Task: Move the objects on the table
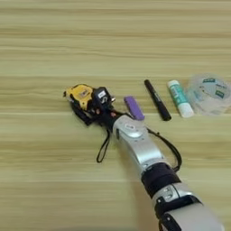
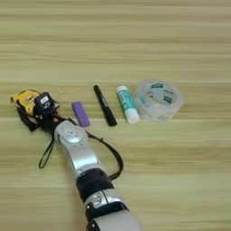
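The right gripper [image 1: 92, 110] sits at the yellow-black tape measure [image 1: 81, 95], though I cannot tell whether it grips; the wrist strap [image 1: 104, 146] trails just behind it and may snag; the purple block [image 1: 134, 108] alongside risks a knock.

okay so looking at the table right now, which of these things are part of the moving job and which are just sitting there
Part of the job:
yellow-black tape measure with black wrist strap, at the right gripper
small purple rectangular block
black marker pen
white glue stick with teal label
clear roll of tape

Just lying about:
nothing
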`<state>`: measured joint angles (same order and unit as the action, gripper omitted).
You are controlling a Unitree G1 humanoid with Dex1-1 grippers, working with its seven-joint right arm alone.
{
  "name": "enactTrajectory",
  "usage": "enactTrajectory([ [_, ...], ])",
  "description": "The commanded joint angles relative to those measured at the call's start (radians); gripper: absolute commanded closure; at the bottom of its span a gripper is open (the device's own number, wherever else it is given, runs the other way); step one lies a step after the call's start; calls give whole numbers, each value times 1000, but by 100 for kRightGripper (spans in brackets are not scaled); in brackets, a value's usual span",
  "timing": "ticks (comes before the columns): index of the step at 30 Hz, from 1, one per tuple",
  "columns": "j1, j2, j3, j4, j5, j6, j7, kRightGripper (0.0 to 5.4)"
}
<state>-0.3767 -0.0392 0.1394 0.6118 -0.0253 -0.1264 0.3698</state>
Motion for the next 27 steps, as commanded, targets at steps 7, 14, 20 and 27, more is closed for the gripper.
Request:
enactTrajectory([
  [7, -119, -42, -56, 55, -29, -20, -103, 133],
  [14, -124, -51, -70, 89, -34, -16, -124, 133],
  [20, -118, -50, -71, 94, -29, -16, -117, 133],
  [27, -115, -47, -67, 88, -29, -14, -108, 74],
])
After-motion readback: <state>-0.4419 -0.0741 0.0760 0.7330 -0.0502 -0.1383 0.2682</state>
